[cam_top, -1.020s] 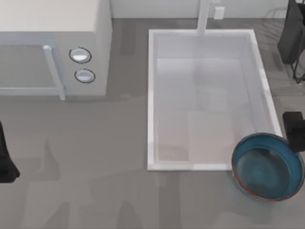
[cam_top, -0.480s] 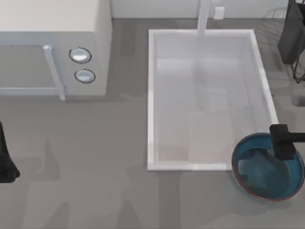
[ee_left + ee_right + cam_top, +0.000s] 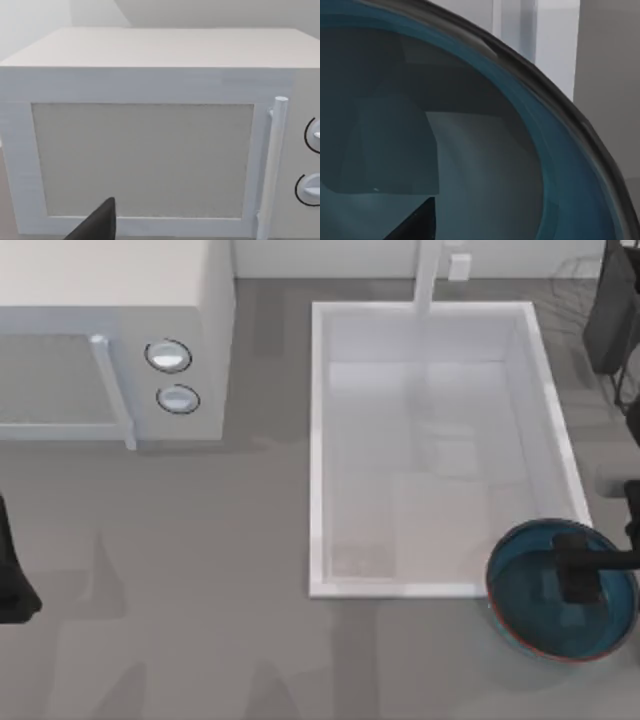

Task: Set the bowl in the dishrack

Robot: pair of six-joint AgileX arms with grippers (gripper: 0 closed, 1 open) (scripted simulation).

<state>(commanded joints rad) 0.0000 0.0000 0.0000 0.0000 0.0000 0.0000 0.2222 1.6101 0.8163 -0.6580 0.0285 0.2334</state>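
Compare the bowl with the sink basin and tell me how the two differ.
Shape: the bowl is round, the sink basin rectangular. Colour: the bowl is glossy teal-blue with a reddish-brown rim, the sink basin plain white. Size: the bowl is far narrower than the sink basin. Place: the bowl sits on the grey counter at the sink basin's near right corner, under the right end effector; the sink basin is set into the counter. Both are open-topped.

R arm reaching in from table's right edge, R pincer (image 3: 579,570) low, L arm (image 3: 12,570) parked at left edge
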